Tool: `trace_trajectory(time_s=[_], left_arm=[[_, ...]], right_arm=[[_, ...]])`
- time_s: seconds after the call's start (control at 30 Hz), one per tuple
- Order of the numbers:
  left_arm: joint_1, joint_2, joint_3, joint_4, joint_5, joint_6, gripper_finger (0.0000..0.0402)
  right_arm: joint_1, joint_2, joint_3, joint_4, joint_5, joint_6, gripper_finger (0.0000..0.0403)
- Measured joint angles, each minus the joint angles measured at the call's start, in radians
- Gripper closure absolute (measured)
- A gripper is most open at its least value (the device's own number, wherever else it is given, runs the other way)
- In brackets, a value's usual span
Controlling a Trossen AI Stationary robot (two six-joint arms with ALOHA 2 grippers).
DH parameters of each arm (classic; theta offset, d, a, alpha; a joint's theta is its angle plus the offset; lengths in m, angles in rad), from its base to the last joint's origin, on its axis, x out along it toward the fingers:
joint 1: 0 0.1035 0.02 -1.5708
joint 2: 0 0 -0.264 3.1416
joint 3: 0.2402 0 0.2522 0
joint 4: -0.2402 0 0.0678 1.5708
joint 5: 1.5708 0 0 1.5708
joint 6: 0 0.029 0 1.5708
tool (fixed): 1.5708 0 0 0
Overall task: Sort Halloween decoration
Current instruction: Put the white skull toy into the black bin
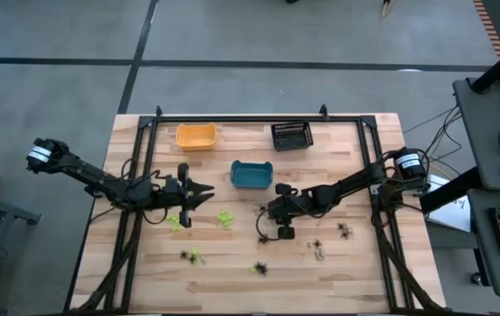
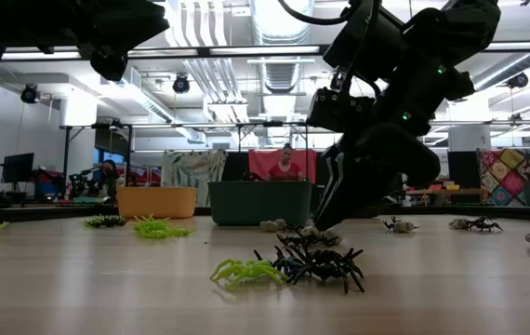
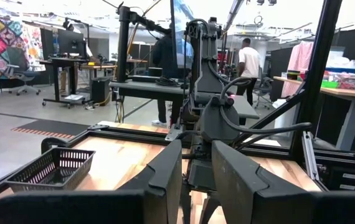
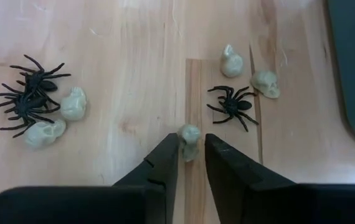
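Observation:
Small Halloween trinkets lie scattered on the wooden table: lime green ones (image 1: 225, 218), black spiders (image 4: 232, 106) and pale skull-like pieces (image 4: 73, 102). My right gripper (image 4: 191, 155) slants down at mid-table, just in front of the teal bin (image 1: 251, 175), with a pale trinket (image 4: 189, 140) between its fingertips. My left gripper (image 1: 199, 195) hovers above the table left of the teal bin, pointing level toward the right. Its fingers stand a narrow gap apart, and nothing shows between them (image 3: 196, 180). My right gripper is closing on the pale trinket, its two sides (image 4: 184, 146) between the two fingertips, only at their free ends. The fingers slant down at it from the table's right. The trinket sits on the tabletop.
An orange bin (image 1: 196, 136) and a black mesh basket (image 1: 291, 135) stand at the far edge. More pale pieces (image 4: 266, 83) and three black spiders (image 4: 28, 99) lie close around the right gripper. Other trinkets (image 1: 259, 268) lie toward the near edge.

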Motion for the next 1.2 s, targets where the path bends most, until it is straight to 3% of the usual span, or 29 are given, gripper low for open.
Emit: trace_trajectory(time_s=[0.4,0.73,1.2], left_arm=[[0.000,0.000,0.000,0.000,0.000,-0.023,0.0329],[0.000,0.000,0.000,0.000,0.001,-0.049,0.0329],[0.000,0.000,0.000,0.007,0.001,-0.049,0.0329]], right_arm=[[0.000,0.000,-0.001,0.001,-0.001,0.002,0.0392],[0.000,-0.034,-0.002,-0.003,-0.003,0.009,0.0394],[-0.041,-0.242,-0.002,-0.026,-0.005,0.084,0.0394]])
